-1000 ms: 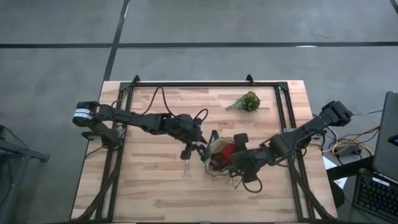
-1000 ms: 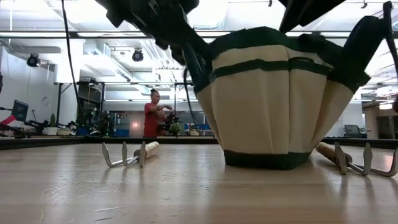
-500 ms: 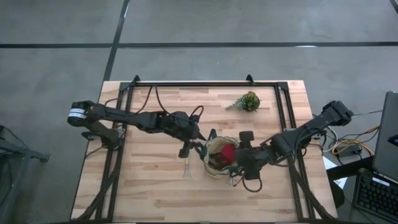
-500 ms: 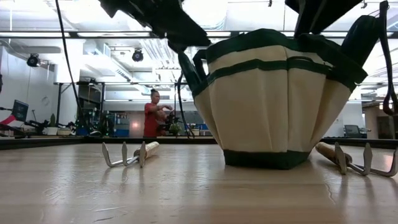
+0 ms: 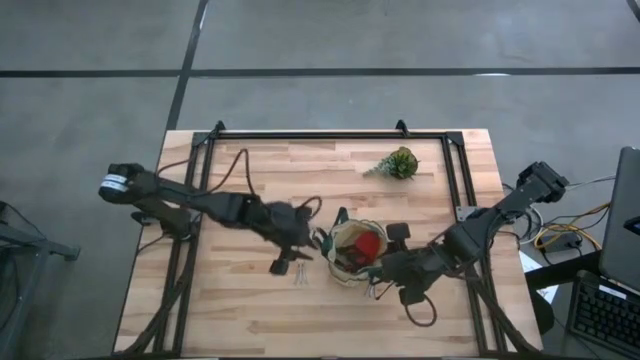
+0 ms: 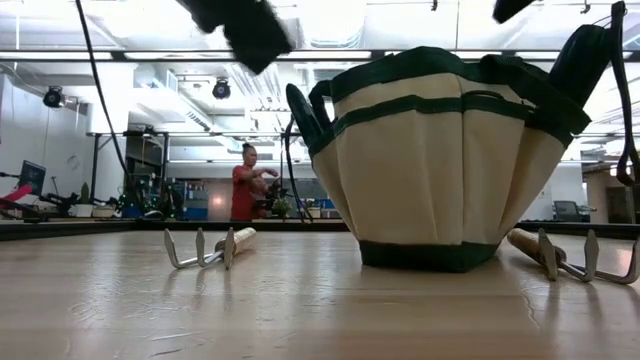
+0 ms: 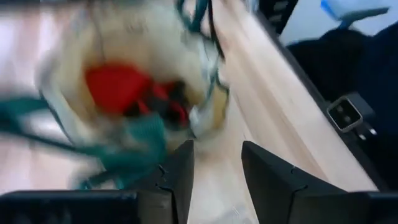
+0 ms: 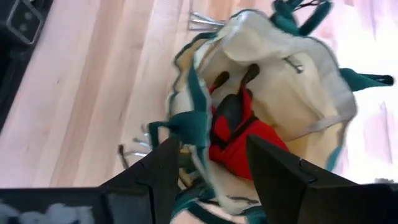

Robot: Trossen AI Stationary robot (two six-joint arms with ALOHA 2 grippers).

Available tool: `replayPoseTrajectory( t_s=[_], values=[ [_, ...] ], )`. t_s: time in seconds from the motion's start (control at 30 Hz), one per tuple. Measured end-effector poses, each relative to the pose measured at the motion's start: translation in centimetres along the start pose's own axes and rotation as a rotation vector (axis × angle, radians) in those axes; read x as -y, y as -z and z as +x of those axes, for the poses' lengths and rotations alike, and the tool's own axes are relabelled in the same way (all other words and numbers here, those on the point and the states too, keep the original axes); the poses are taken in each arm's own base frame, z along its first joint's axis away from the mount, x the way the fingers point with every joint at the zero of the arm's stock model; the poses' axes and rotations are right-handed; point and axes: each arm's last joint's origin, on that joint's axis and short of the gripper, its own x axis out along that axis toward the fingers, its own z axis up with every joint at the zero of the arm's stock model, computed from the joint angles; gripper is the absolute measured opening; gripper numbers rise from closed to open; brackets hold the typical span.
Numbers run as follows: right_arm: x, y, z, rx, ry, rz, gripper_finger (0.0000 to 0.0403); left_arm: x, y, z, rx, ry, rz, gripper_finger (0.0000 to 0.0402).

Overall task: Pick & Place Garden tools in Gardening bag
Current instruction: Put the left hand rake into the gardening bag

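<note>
The tan gardening bag (image 5: 352, 252) with green trim stands upright on its base in the middle of the table. Inside it lie a red piece (image 8: 245, 140) and a dark-handled tool (image 8: 231, 109). One wooden-handled rake (image 5: 300, 272) lies on the table left of the bag, and another (image 6: 565, 258) lies by its near right side. My left gripper (image 5: 308, 241) hovers open beside the bag's left rim, nothing between its fingers (image 7: 216, 158). My right gripper (image 5: 380, 263) hangs open over the bag's right rim, above a green handle loop (image 8: 185, 127).
A small green plant (image 5: 398, 162) sits near the far right of the wooden table (image 5: 230, 310). A black frame (image 5: 320, 136) runs along the table's far and side edges. Bare wood lies along the near edge and at the far left.
My left gripper has pulled back from the bag's left rim toward the table's left and near edges and has risen. My right gripper has risen a little and shifted toward the near edge. The bag stays where it was, and its left handle now shows uncovered.
</note>
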Motion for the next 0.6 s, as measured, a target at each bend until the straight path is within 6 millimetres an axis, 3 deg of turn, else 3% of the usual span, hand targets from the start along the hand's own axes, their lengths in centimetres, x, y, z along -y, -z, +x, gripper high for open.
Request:
replayPoseTrajectory(
  t_s=[0.1, 0.27, 0.47, 0.6],
  values=[
    [-0.6, 0.2, -0.2, 0.001, -0.014, -0.01, 0.0172, 1.0, 1.5, 0.5, -0.071, -0.068, -0.163, 0.0136],
    [-1.3, 0.5, -0.5, 0.005, -0.033, -0.026, 0.0163, 1.7, 5.8, 1.9, -0.1, -0.316, -0.532, 0.0136],
    [-1.3, 0.3, -0.6, 0.011, -0.031, -0.065, 0.0152, 1.5, 9.4, 2.8, -0.008, -0.379, -0.714, 0.0142],
    [-1.2, 0.3, -0.6, 0.017, -0.015, -0.105, 0.0142, 1.2, 11.3, 3.0, 0.004, -0.459, -0.753, 0.0175]
  ],
)
